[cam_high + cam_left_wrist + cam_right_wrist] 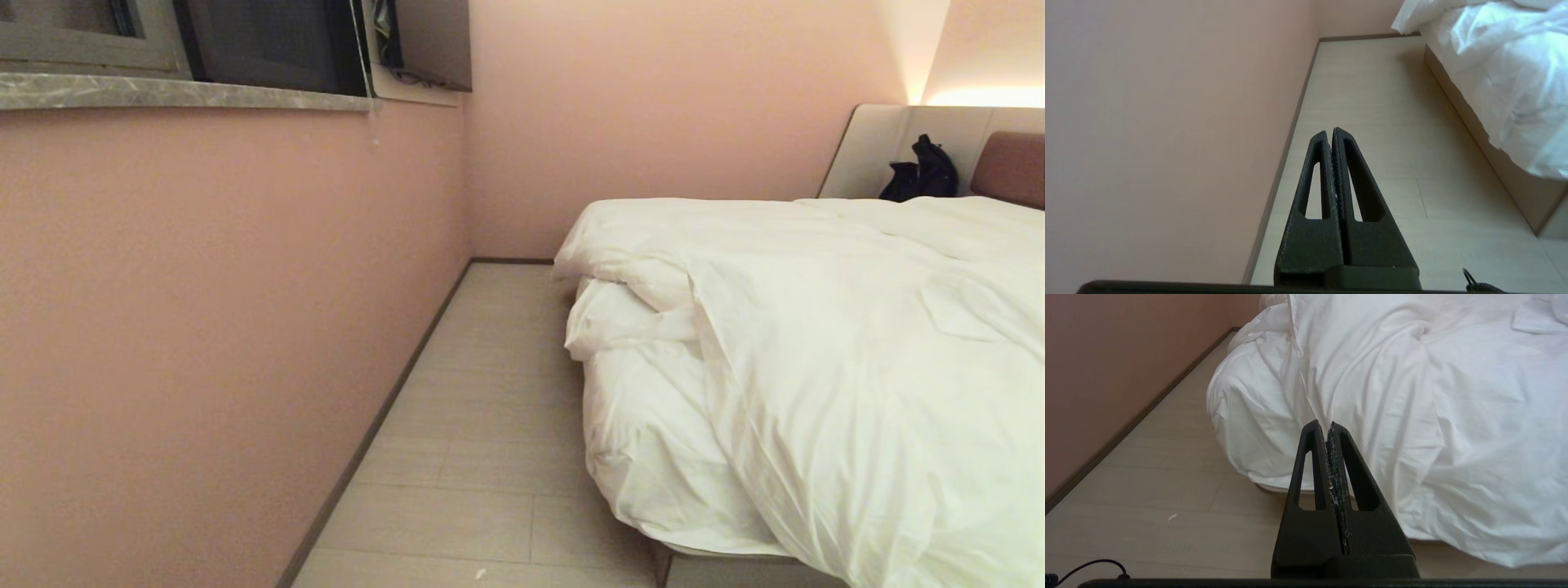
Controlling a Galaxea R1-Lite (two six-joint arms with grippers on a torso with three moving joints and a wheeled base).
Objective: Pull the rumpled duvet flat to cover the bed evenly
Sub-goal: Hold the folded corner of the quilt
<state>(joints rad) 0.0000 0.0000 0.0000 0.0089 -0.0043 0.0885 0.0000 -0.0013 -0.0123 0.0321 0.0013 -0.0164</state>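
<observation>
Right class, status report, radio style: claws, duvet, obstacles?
Left claw shut, empty, over floor. Right claw shut, empty, short of duvet. Duvet bunched at bed's near corner. Nothing blocking.

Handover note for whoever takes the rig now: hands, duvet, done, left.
Left hand: shut, empty, over the floor between wall and bed.
Right hand: shut, empty, pointing at the duvet's hanging edge, not gripping it.
Duvet: rumpled, bunched and folded back at the bed's near left corner, draping over the foot.
Done: nothing yet.
Left: grip the duvet edge, pull it flat and even over the bed.
</observation>
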